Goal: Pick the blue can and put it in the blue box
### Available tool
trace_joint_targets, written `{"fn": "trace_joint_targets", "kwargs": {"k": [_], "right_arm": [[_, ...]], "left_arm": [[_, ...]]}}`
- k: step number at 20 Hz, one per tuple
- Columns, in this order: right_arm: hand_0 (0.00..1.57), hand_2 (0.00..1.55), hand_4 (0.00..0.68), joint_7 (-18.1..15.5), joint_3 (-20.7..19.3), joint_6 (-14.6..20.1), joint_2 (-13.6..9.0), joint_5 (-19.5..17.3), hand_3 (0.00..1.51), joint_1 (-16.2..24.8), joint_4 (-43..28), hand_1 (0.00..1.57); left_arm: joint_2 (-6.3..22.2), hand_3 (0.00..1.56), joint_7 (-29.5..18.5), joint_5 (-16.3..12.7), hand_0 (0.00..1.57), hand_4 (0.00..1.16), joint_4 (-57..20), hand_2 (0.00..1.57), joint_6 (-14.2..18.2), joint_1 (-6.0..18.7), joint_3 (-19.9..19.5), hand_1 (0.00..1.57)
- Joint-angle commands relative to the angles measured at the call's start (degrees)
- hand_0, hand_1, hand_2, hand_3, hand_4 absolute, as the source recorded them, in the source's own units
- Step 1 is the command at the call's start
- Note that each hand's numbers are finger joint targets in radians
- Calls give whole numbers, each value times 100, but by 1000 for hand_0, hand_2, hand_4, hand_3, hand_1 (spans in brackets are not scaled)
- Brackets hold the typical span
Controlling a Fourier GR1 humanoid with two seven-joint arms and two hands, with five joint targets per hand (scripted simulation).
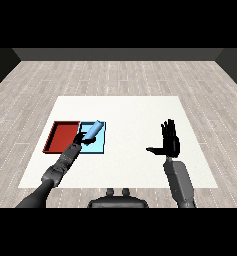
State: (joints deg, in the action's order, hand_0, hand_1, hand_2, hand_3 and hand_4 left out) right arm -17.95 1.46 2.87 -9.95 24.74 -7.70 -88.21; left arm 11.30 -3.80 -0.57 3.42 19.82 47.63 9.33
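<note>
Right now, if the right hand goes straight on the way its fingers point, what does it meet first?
Nothing, as far as the view shows. The open right hand points away from the robot, and only bare white table lies ahead. Its height above the table is unclear.

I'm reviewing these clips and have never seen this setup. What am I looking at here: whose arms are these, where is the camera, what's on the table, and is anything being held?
This is one view from the robot's head, looking down across a white table. The two grey forearms are the robot's own. Its left robot hand curls round a blue can, tilted over the blue tray. A red tray lies beside the blue one, on its left. The right robot hand is open, fingers straight, holding nothing, over bare table to the right.
</note>
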Motion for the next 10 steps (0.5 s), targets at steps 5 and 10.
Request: {"fn": "trace_joint_targets", "kwargs": {"k": [5, 10], "right_arm": [[0, 0, 0, -162, -132, -452, -56, 224, 0, 239, -45, 0], [0, 0, 0, -103, 27, -333, 159, 206, 0, 180, -150, 0]], "left_arm": [[137, 0, -165, 33, 0, 0, -142, 0, 688, -254, -109, 0], [-236, 0, -1547, -631, 0, 0, 857, 0, 2096, -406, -848, 0]]}}
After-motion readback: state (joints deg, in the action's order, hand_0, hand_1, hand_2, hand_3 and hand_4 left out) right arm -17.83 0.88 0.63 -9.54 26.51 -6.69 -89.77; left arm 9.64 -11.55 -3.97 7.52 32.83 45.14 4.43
